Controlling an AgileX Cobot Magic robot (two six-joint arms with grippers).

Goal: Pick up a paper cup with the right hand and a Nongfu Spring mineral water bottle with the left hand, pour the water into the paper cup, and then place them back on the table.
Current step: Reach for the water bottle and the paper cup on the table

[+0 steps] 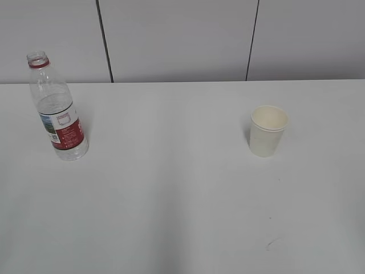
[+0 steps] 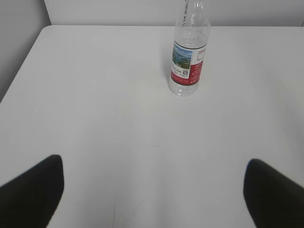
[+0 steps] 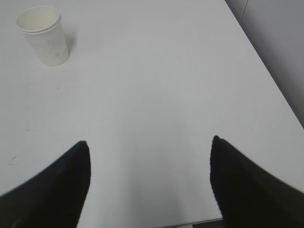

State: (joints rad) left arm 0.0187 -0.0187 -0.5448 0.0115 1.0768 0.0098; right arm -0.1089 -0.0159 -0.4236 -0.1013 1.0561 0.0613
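The Nongfu Spring bottle (image 1: 57, 111) stands upright and uncapped at the far left of the white table (image 1: 171, 200), with a little water in it. It also shows in the left wrist view (image 2: 189, 57), well ahead of my left gripper (image 2: 154, 164), which is open and empty. The cream paper cup (image 1: 268, 131) stands upright on the right side. In the right wrist view the cup (image 3: 43, 35) is far ahead and to the left of my right gripper (image 3: 149, 142), which is open and empty. Neither arm shows in the exterior view.
A grey panelled wall (image 1: 182, 40) runs behind the table. The table's right edge (image 3: 266, 76) and near edge show in the right wrist view. The table's left corner (image 2: 42, 29) shows in the left wrist view. Faint marks (image 1: 272, 244) lie near the front.
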